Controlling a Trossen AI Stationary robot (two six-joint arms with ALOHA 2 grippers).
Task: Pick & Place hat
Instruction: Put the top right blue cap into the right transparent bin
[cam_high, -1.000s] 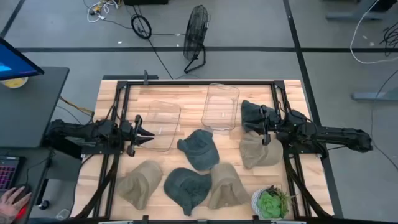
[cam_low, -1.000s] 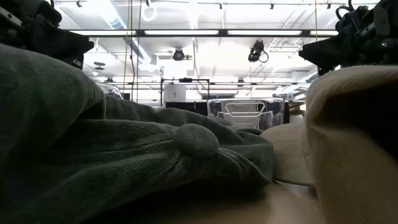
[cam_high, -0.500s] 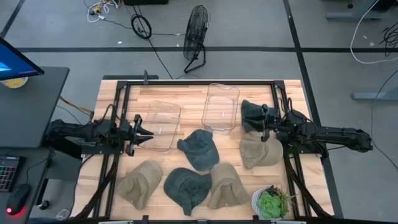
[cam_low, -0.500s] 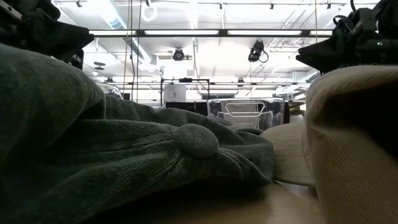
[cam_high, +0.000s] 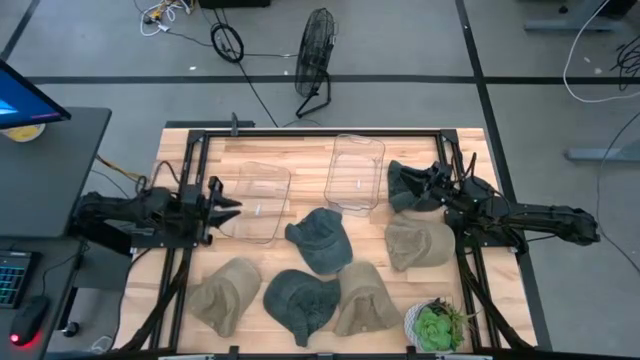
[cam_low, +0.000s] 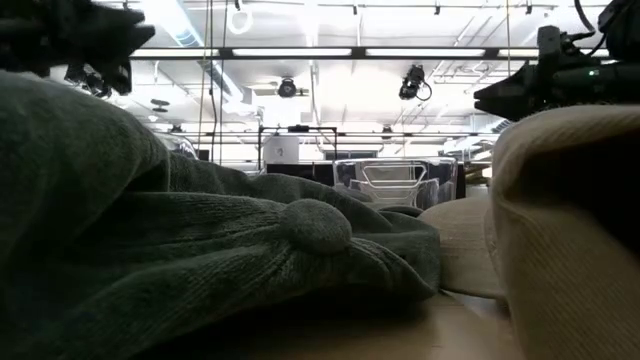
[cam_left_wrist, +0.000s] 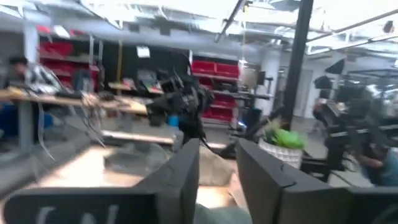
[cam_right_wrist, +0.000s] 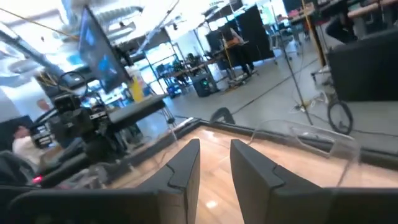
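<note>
Several soft hats lie flat on the wooden table in the high view: a dark green one (cam_high: 320, 240), a dark one (cam_high: 299, 302), beige ones at the near left (cam_high: 225, 293), near middle (cam_high: 364, 298) and right (cam_high: 418, 241), and a dark one (cam_high: 403, 185) at the far right. My left gripper (cam_high: 228, 205) (cam_left_wrist: 217, 168) is open at the left clear bin's left side and holds nothing. My right gripper (cam_high: 428, 180) (cam_right_wrist: 214, 165) is open above the far-right dark hat's left part and is empty. Both look level across the table.
Two clear plastic bins stand on the table's far half, one at the left (cam_high: 262, 201) and one at the middle (cam_high: 355, 173). A potted plant (cam_high: 437, 326) sits at the near right corner. A black frame (cam_high: 320, 130) rims the table. In the low view, hats (cam_low: 200, 250) fill the foreground.
My right gripper has moved from over the right beige hat toward the far edge, tipping up toward level. My left gripper has drawn back a little toward the left edge, lifted and tipped up. The hats have stayed where they were.
</note>
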